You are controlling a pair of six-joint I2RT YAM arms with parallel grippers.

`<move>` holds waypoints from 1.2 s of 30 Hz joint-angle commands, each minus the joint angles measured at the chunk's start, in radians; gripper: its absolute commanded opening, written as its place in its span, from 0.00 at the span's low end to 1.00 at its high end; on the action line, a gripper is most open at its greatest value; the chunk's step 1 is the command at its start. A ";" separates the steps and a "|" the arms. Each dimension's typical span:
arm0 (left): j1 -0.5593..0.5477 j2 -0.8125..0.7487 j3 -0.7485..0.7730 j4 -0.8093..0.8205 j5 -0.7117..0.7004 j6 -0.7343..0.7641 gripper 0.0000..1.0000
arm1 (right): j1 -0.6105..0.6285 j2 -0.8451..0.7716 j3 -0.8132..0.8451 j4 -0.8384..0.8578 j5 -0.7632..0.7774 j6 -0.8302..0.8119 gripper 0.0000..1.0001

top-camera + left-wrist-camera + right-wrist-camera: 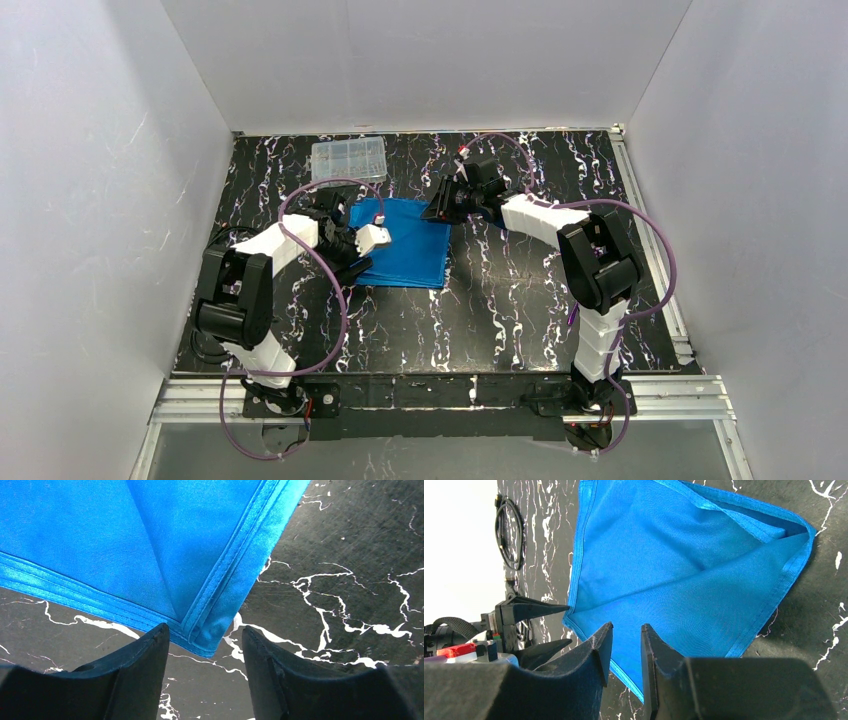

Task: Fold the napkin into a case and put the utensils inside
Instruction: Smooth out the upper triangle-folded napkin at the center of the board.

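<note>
Downward, left claw (205, 630) straddles napkin (150, 540) corner, jaws apart.

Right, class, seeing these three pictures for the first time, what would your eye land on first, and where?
The bright blue napkin lies folded in the middle of the black, white-veined table. The left gripper stands open around one hemmed corner; the right gripper hovers at the far right corner. A clear box sits by the far edge.
</note>
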State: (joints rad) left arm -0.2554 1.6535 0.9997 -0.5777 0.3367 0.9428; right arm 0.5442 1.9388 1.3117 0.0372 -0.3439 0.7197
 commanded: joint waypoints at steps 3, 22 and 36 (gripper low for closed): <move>0.004 -0.026 0.054 -0.078 0.042 0.005 0.52 | -0.003 -0.044 0.006 0.031 -0.014 -0.002 0.35; 0.008 -0.003 0.006 0.036 -0.014 0.005 0.16 | -0.003 -0.044 0.004 0.021 -0.013 -0.005 0.33; 0.007 -0.076 -0.067 0.126 -0.046 0.022 0.00 | -0.013 -0.046 0.004 0.022 -0.007 -0.005 0.33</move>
State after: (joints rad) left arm -0.2508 1.6432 0.9512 -0.4622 0.2951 0.9455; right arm 0.5423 1.9385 1.3117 0.0364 -0.3439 0.7193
